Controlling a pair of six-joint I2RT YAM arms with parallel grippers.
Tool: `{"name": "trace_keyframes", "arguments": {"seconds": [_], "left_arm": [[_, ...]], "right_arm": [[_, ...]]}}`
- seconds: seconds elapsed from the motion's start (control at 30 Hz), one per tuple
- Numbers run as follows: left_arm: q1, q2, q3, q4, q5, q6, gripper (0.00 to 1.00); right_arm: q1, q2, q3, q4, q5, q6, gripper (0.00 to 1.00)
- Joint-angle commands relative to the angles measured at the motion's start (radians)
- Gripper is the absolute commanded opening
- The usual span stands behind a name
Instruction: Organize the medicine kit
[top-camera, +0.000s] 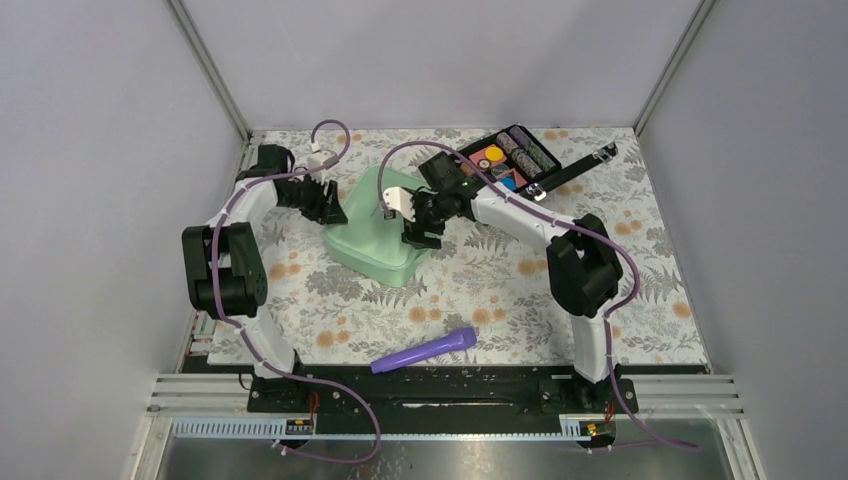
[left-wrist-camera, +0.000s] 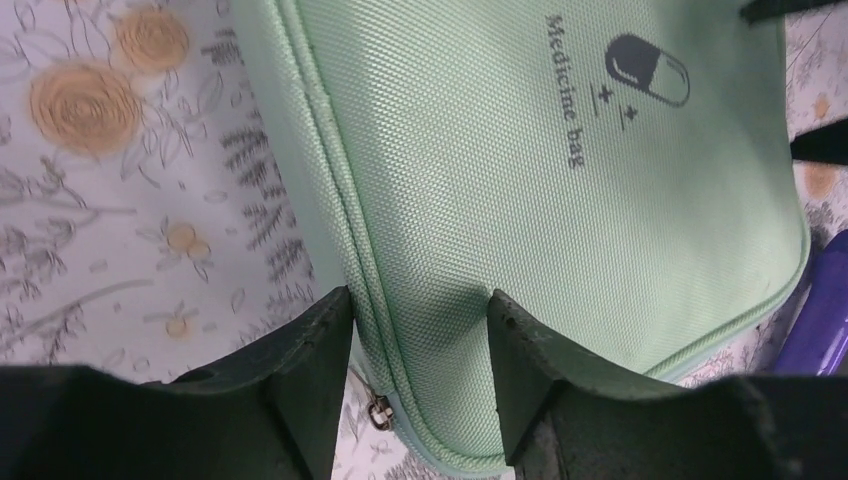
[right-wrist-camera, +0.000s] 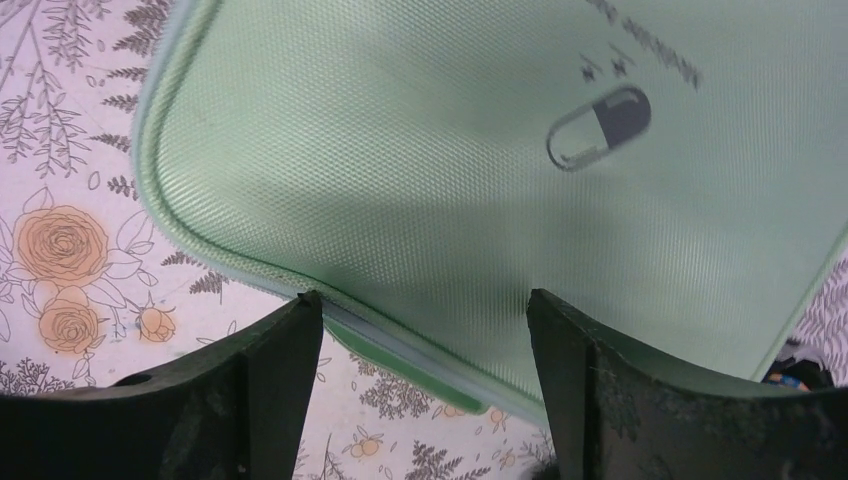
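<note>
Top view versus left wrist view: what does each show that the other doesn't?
Only the top view: the black case and the left arm. Only the left wrist view: a zipper pull and the readable "Medicine bag" print. Both: the kit, the floral cloth and the left end effector, open at the kit's edge.

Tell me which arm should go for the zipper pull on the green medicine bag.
Left. The zipper pull lies just below the gap of the open left gripper, at a corner of the medicine bag. The right gripper, also open, straddles another edge where no pull shows.
</note>
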Motion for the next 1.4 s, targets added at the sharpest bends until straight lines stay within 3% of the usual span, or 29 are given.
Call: {"name": "trace_keyframes", "arguments": {"seconds": [0.0, 0.23, 0.37, 0.7, 0.83, 0.97, 1.2, 1.37], "left_arm": [[-0.049, -0.134, -0.128, -0.085, 0.136, -0.012, 0.48], [-0.074, -0.271, -0.261, -0.101, 0.186, -0.007, 0.49], [-0.074, -0.333, -0.279, -0.214, 0.136, 0.094, 0.57], [-0.023, -0.509, -0.265, -0.257, 0.013, 0.319, 0.76], [-0.023, -0.444, -0.23, -0.359, -0.024, 0.524, 0.75], [-0.023, -0.32, -0.143, -0.475, -0.106, 0.688, 0.68], [-0.019, -0.199, -0.063, -0.471, -0.084, 0.76, 0.6], [-0.017, -0.111, -0.016, -0.556, -0.047, 0.833, 0.56]], "right_arm": [[-0.025, 0.027, 0.019, 0.206, 0.139, 0.057, 0.81], [-0.027, -0.018, -0.028, 0.194, 0.156, 0.037, 0.84], [-0.047, -0.056, -0.027, 0.09, 0.138, -0.036, 0.87], [-0.066, -0.196, -0.043, -0.188, -0.154, -0.184, 0.9], [-0.049, -0.202, -0.046, -0.224, -0.191, -0.198, 0.9], [-0.03, -0.205, -0.051, -0.241, -0.192, -0.213, 0.89], [-0.015, -0.205, -0.058, -0.247, -0.185, -0.198, 0.88], [-0.013, -0.222, -0.09, -0.247, -0.174, -0.196, 0.88]]}}
